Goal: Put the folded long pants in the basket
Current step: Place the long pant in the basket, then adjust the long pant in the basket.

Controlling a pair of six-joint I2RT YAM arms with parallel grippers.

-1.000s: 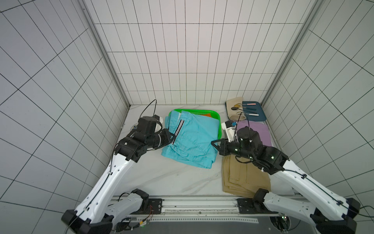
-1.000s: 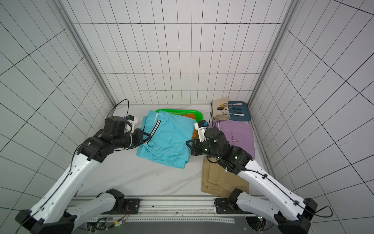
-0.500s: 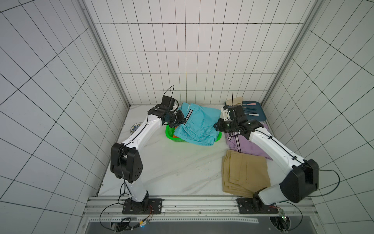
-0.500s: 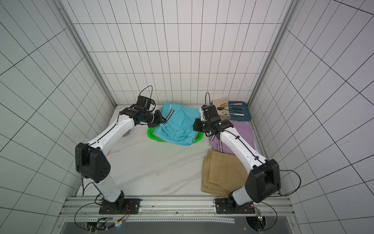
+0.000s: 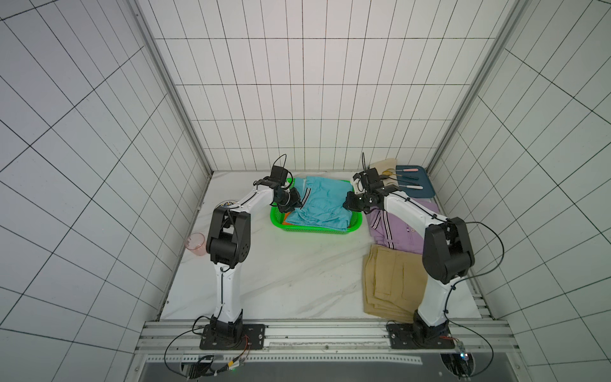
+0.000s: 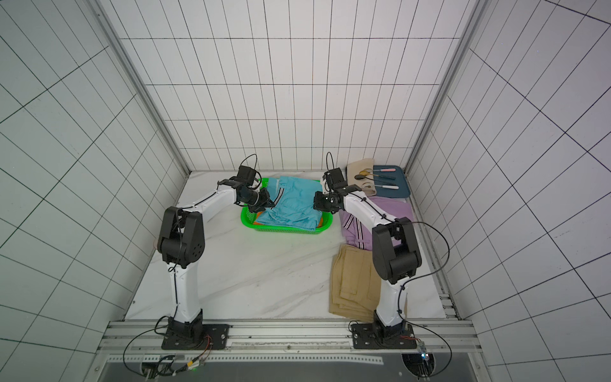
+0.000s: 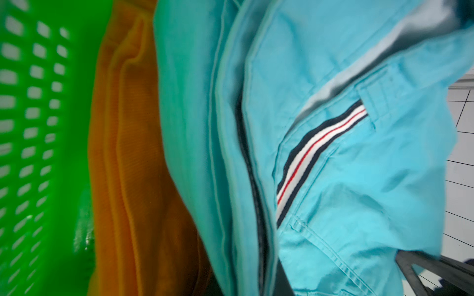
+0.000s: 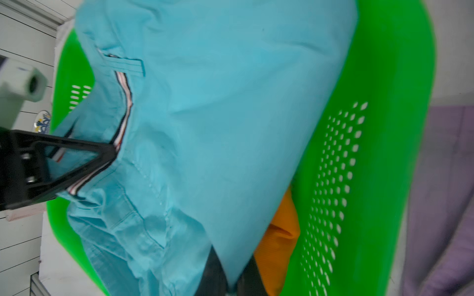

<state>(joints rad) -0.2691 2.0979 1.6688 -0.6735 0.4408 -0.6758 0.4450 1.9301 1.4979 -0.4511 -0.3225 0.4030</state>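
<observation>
The light blue pants (image 6: 292, 210) sag into the green basket (image 6: 284, 229), pinched by left gripper (image 6: 268, 204) and right gripper (image 6: 316, 203)

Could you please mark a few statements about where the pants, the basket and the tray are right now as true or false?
1. The blue pants cover most of the green basket. True.
2. The orange pants sit on the bare table. False: they are in the basket, under the blue pants.
3. The tan pants lie on the table, outside the basket. True.
4. The purple pants are inside the basket. False: they lie on the table beside it.
5. The left end effector and the right end effector both grip the blue pants. True.
6. The dark blue tray holds nothing. False: cutlery lies on it.
</observation>
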